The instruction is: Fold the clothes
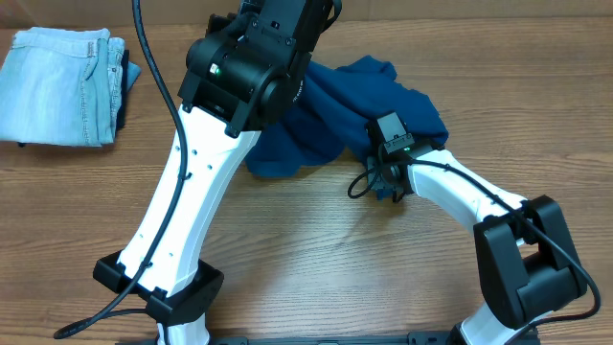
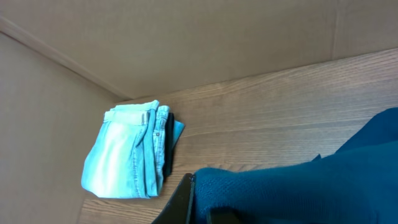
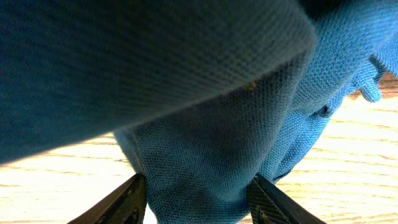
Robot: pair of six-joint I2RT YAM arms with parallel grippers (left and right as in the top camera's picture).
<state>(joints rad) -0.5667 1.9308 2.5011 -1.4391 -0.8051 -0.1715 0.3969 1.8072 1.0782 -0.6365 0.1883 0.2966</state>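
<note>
Looking from the arm bases outward: wood-grain table (image 1: 316, 259), right arm (image 1: 460, 196) reaching in low from the right, left arm (image 1: 192, 192) stretched long toward the far side.

Right gripper (image 3: 199, 202) sits at the near right edge of the polo shirt (image 1: 345, 115). Jaws partly spread, one black finger on each side of a hanging fold, both fingers against the cloth. No firm pinch visible.

Shirt itself: deep teal-blue, unfolded, hanging in folds from the raised left gripper at centre-right of the table. Near part hangs between the right gripper's fingers. The far left part disappears under the left arm's wrist housing. Up close the fabric shows a fine knit weave, soft, draping in thick rolled folds, lighter teal where the light hits and nearly navy in the shadows. Collar and placket can't be made out in the bunching.

Left gripper (image 2: 198, 210) is hidden from above by its own arm. Its wrist view shows it closed on a gathered edge of the shirt. The cloth bunches right at the dark finger and runs off to the right, above the tabletop.

Farther back, at the far left corner: pale blue jeans (image 1: 57, 86), folded in a neat stack, well apart from the shirt. Behind them, a brown cardboard wall (image 2: 186, 43).
</note>
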